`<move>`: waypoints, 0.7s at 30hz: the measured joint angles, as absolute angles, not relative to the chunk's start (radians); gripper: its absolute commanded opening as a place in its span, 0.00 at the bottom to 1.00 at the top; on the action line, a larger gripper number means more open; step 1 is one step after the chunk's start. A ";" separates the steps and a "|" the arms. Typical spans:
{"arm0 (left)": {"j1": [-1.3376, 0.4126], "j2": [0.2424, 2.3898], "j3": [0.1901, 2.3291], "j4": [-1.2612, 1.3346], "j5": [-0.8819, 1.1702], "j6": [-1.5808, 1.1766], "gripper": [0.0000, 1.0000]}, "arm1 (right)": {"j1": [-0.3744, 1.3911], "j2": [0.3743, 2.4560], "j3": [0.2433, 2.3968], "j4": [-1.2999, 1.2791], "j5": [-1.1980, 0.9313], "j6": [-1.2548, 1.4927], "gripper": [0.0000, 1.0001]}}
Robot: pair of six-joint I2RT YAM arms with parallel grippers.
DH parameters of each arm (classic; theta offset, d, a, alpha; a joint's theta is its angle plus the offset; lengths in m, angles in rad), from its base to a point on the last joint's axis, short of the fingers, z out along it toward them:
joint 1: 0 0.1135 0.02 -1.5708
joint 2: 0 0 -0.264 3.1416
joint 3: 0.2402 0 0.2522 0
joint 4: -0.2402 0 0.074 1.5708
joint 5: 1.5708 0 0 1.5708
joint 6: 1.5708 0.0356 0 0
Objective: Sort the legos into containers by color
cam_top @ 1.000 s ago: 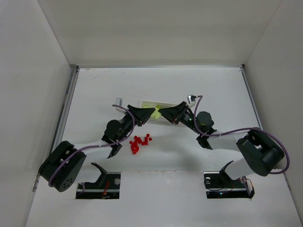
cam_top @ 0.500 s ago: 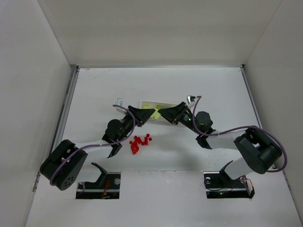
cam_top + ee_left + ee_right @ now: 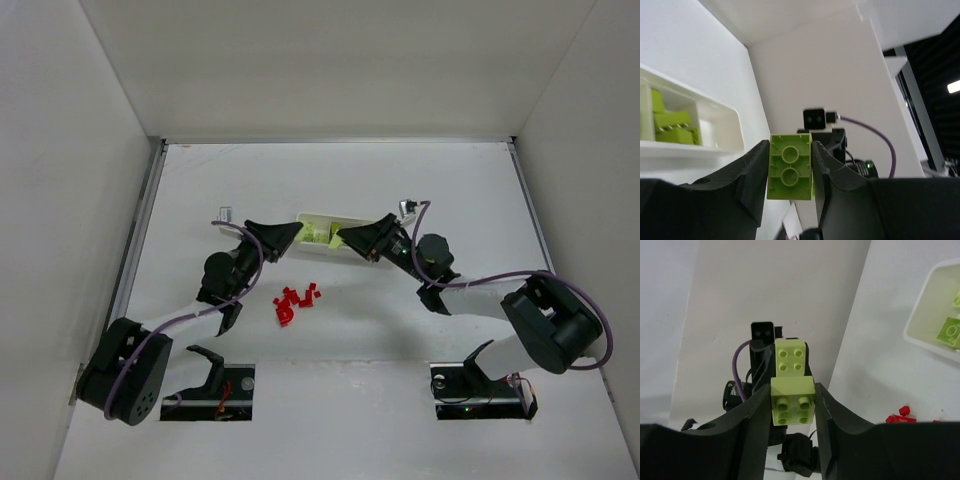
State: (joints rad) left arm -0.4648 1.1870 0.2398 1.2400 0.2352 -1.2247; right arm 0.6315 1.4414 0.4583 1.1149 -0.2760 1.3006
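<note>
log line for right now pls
left hand shut on green brick | right hand shut on other green brick | tray holds green bricks | red bricks piled on table

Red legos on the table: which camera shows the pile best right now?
Top external: the whole pile of red legos lies in the open on the table, near the front. The right wrist view catches only a few at its lower right edge. The left wrist view shows none.
</note>
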 measured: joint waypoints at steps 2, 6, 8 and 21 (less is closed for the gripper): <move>-0.415 1.146 0.221 1.220 0.227 -1.217 0.18 | 0.624 1.441 0.458 1.107 -0.270 1.296 0.37; -0.355 1.061 0.202 1.139 0.228 -1.188 0.19 | 0.623 1.445 0.467 1.072 -0.266 1.274 0.37; -0.342 1.020 0.202 1.096 0.225 -1.167 0.20 | 0.623 1.465 0.499 1.026 -0.257 1.250 0.37; -0.359 0.860 0.202 0.868 0.178 -1.027 0.20 | 0.685 1.678 0.951 0.467 0.081 0.918 0.41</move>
